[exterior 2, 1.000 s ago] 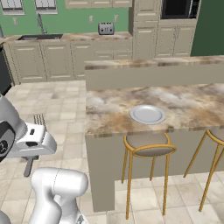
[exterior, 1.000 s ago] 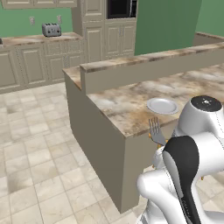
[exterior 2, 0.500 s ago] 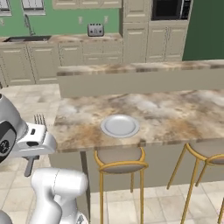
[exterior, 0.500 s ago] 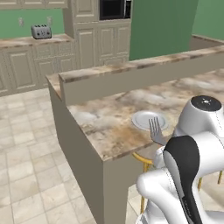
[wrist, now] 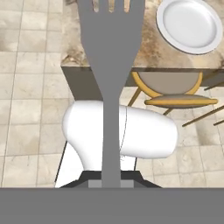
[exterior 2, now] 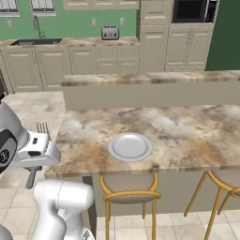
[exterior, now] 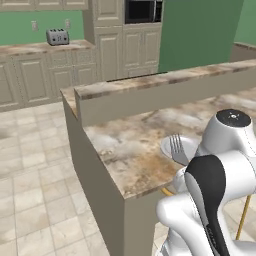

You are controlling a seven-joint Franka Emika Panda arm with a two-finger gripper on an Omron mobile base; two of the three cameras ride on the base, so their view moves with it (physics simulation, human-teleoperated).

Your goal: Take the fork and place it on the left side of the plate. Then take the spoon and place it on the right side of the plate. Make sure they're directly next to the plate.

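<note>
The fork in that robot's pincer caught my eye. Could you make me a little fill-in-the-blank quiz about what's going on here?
1. The pincer is shut on the handle of the ____.
2. The fork points its ____ away from the pincer.
3. The plate lies on the marble counter with ____ on it.
4. A metal ____ stands on the far counter against the green wall.

Missing words: fork; tines; nothing; toaster

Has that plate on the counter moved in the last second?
No. The plate sits at the same spot near the counter's front edge, above the stool; the whole picture slid because the base drove.
</note>
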